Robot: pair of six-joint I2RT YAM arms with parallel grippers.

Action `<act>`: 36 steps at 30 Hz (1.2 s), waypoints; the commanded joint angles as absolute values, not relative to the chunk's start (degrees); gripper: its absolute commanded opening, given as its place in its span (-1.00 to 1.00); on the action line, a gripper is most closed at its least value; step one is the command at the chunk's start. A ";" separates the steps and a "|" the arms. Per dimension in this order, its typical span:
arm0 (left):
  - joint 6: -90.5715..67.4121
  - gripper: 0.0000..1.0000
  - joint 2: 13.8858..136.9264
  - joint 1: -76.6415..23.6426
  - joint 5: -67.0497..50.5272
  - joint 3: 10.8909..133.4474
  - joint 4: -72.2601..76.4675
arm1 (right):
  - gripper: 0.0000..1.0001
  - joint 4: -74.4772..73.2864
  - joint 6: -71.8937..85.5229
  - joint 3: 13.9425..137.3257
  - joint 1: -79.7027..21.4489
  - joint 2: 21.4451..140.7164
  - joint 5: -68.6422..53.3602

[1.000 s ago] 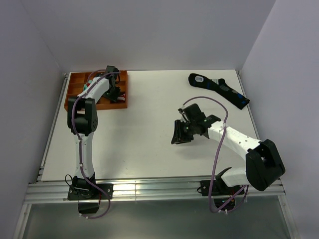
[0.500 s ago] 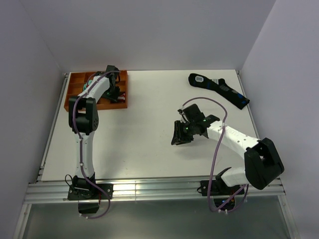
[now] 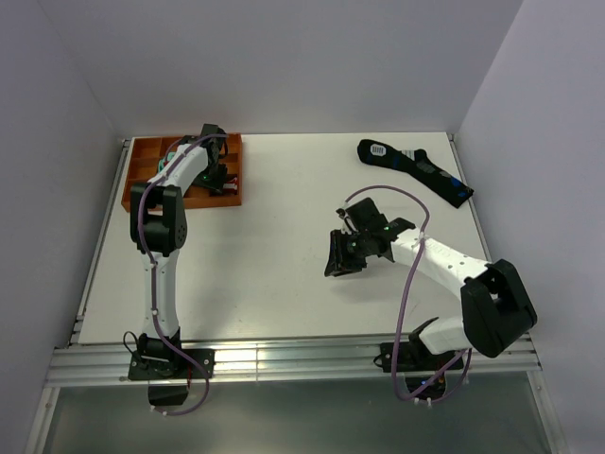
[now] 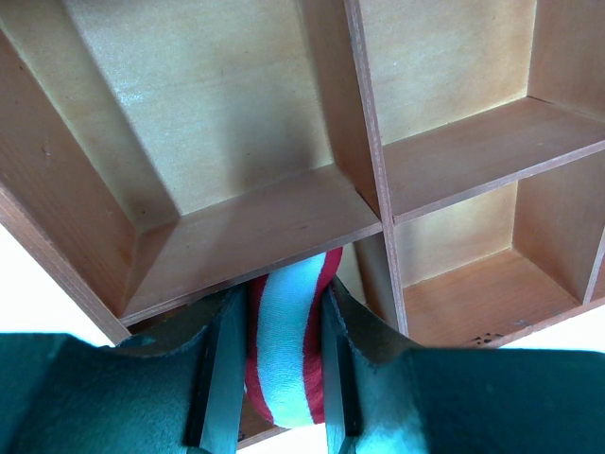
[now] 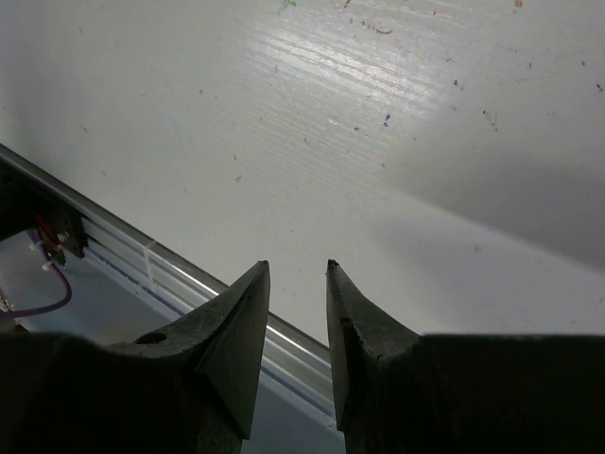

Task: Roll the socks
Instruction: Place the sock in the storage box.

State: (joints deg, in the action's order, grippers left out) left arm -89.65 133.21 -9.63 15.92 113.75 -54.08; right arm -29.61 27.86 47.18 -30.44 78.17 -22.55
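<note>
The socks [image 4: 285, 350] are a red and white striped roll, pinched between the fingers of my left gripper [image 4: 282, 291]. The roll is down inside a compartment at the near side of the orange wooden tray [image 4: 236, 227]. From above, my left gripper [image 3: 216, 175] sits over the tray's right part [image 3: 142, 180], and the socks are partly hidden under it. My right gripper [image 3: 342, 253] hovers over the bare table right of centre. In the right wrist view this gripper [image 5: 297, 269] is open with nothing between its fingers.
A long black sock with blue patches and a white label [image 3: 416, 168] lies at the back right. The tray has several compartments split by thin wooden walls [image 4: 371, 161]. The table's metal front rail [image 5: 142, 260] runs below my right gripper.
</note>
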 commanded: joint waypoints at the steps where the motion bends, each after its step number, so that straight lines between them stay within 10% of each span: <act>1: -89.12 -0.32 133.86 -6.86 21.97 111.80 -63.89 | -0.24 -28.30 26.89 47.64 -30.06 78.49 -22.94; 20: -85.78 0.27 133.94 -6.07 20.57 115.39 -63.98 | -0.25 -27.77 26.89 47.72 -30.06 79.36 -23.20; 36: -83.94 0.35 133.86 -6.06 19.51 121.20 -65.74 | -0.25 -27.51 26.89 47.64 -30.06 79.89 -23.29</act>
State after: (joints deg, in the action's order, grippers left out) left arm -84.07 133.14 -6.33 17.89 118.08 -63.72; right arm -29.19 27.55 47.18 -30.44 79.85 -23.24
